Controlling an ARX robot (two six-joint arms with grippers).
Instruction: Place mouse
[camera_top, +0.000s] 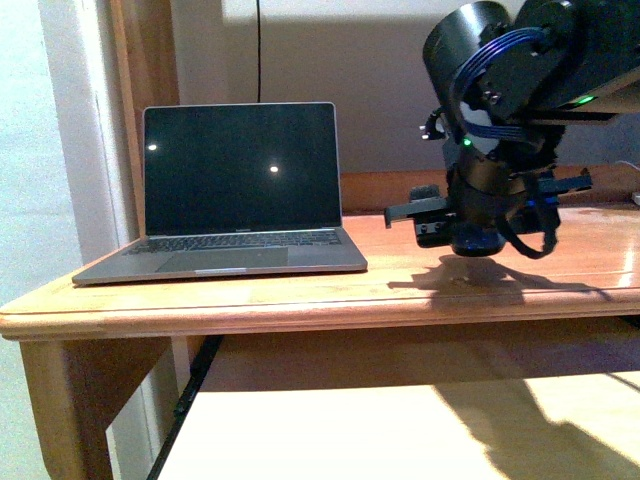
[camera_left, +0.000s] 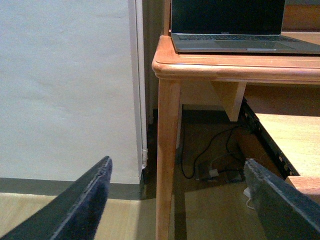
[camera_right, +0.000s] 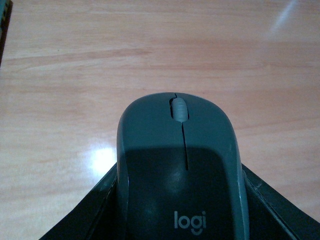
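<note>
Mouse in the grip, set-down step in hand

Right gripper (camera_right: 180, 200) is clamped on the mouse (camera_right: 177, 145), low over the surface (camera_top: 250, 295), right of the laptop (camera_top: 240, 180); whether it touches the wood, can't tell. Left gripper (camera_left: 178, 167) hangs spread and empty, below the surface. Next, I'd say: settle it flat, then release.
</note>
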